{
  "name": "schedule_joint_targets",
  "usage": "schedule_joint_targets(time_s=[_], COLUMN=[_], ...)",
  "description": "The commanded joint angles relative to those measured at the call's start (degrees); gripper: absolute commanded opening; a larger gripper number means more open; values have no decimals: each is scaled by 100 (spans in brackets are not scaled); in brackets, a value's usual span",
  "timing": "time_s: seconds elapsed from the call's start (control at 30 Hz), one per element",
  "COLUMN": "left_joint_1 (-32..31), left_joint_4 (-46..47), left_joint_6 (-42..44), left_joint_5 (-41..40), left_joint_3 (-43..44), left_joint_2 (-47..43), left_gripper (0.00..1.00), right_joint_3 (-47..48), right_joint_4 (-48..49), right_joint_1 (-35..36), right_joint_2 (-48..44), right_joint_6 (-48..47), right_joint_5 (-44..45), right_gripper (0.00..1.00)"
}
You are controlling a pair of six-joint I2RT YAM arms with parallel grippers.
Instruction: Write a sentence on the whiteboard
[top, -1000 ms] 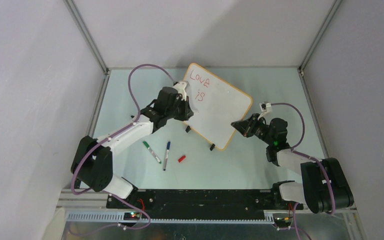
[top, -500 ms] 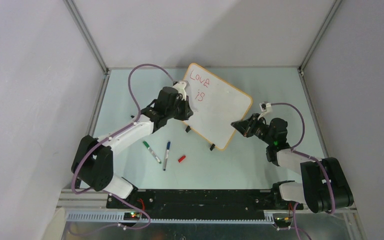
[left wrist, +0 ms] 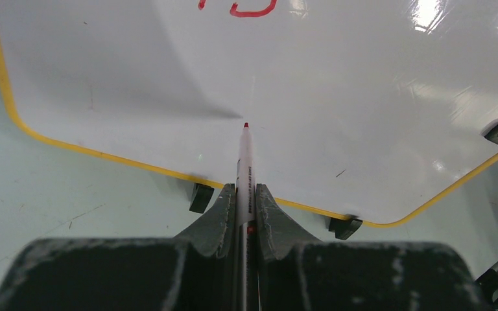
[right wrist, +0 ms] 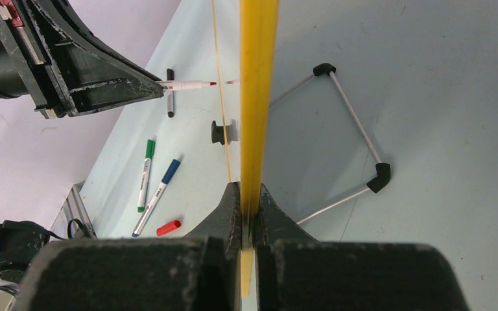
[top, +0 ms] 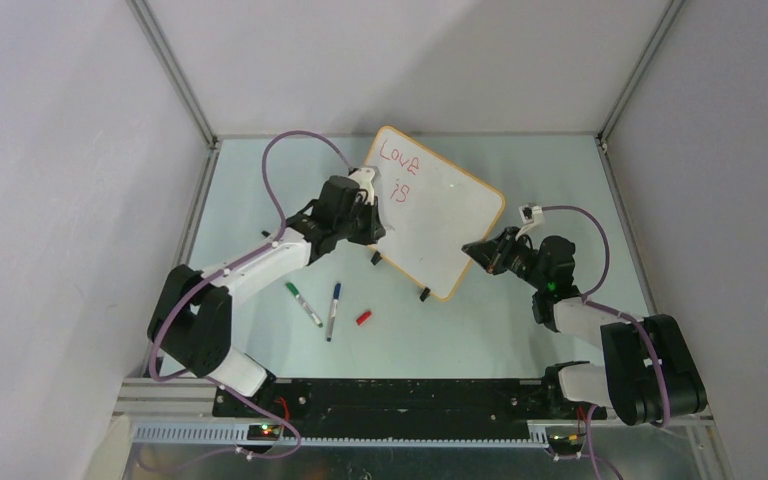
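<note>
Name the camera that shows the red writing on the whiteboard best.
Top external: the red writing reads whole, "Love" over "is", on the whiteboard. Left wrist catches only the bottom strokes of "is" at its upper edge. Right wrist sees the board edge-on, so no writing shows.

Right gripper (right wrist: 249,194): 2 fingers closed on the near edge of the whiteboard (right wrist: 258,78), which is seen edge-on. Left of the whiteboard: left gripper (right wrist: 157,83) holding a red-tipped marker (right wrist: 191,84), tip just beside the face, contact not determinable; 1 black clip foot (right wrist: 222,132); green marker (right wrist: 146,173), blue marker (right wrist: 161,192) and red cap (right wrist: 168,227) lying on the table. Right of the whiteboard: wire stand (right wrist: 355,118).
</note>
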Motion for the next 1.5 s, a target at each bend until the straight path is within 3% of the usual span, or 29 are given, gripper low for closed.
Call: schedule_joint_targets(time_s=[0.0, 1.47], left_joint_1=[41, 37], left_joint_4=[61, 100], left_joint_6=[-120, -243], left_joint_5=[47, 563], left_joint_3=[274, 297], left_joint_2=[51, 94], left_gripper=[0, 0], right_joint_3=[-35, -32], right_joint_4=[25, 40], right_joint_1=[-95, -95], right_joint_2=[75, 88], right_joint_6=[-198, -187], right_joint_5=[413, 387], right_gripper=[0, 0])
